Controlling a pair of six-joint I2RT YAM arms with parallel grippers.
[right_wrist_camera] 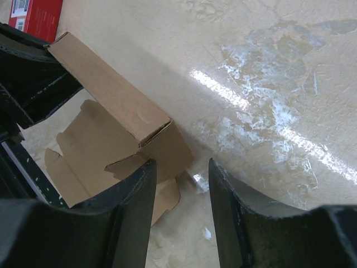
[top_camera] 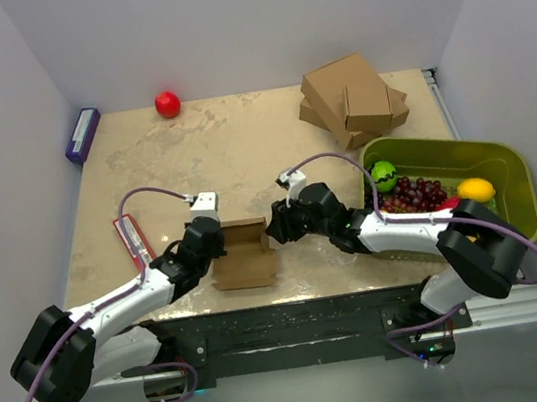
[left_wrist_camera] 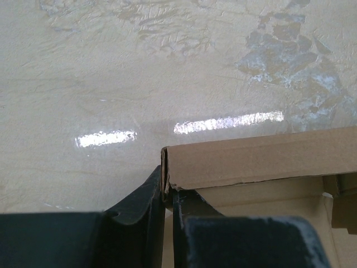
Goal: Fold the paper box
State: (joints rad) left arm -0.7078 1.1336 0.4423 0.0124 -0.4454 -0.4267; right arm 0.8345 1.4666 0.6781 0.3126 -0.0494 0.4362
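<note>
One thin brown die-cut cardboard paper box (top_camera: pixel 245 257), partly folded, lies at six o'clock on the mottled beige bench (top_camera: pixel 240 145), with one long wall raised and the base flat.
- The left tool (left_wrist_camera: pixel 167 192), at nine o'clock of the box, is nearly closed and pinches the raised wall's end edge.
- The right tool (right_wrist_camera: pixel 181 170), at three o'clock, has its fingers half apart and holds nothing; the wall's corner sits just beside one finger.
- Step judged: erecting the walls.
- Next move likely calls for the right tool to fold in the side flap while the left steadies.

Bright light from above. White shiny stripes glare on the table (left_wrist_camera: pixel 223 121). The close dark fingers (right_wrist_camera: pixel 125 218) look blurry. Shadows are soft.
</note>
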